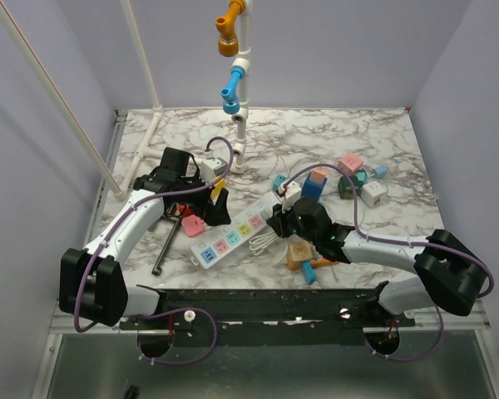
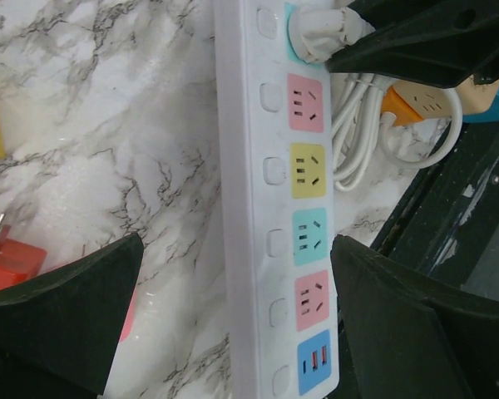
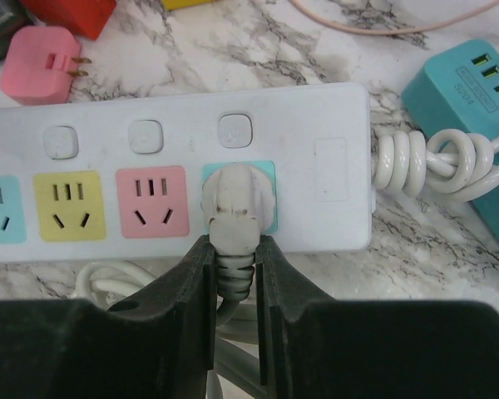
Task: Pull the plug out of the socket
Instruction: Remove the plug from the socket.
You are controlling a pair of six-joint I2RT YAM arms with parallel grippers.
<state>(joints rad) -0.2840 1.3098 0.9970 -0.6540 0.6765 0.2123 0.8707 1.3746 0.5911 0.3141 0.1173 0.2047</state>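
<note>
The socket (image 3: 333, 166) is a long white power strip with pastel outlets, lying slantwise on the marble table (image 1: 233, 237). A white plug (image 3: 233, 199) sits in its end outlet, the blue-green one nearest the cord. My right gripper (image 3: 234, 249) is shut on the plug, its two black fingers pinching the ribbed neck just below the body. The plug also shows at the top of the left wrist view (image 2: 316, 33). My left gripper (image 2: 237, 316) is open and hovers over the strip's other end, one finger on each side of it, apart from it.
A coiled white cord (image 3: 432, 162) leaves the strip beside a teal USB block (image 3: 466, 108). A pink adaptor (image 3: 40, 65) and a red block (image 3: 66, 12) lie behind the strip. Loose adaptor cubes (image 1: 349, 166) are scattered at the right. A white pipe stand (image 1: 241, 83) rises at the back.
</note>
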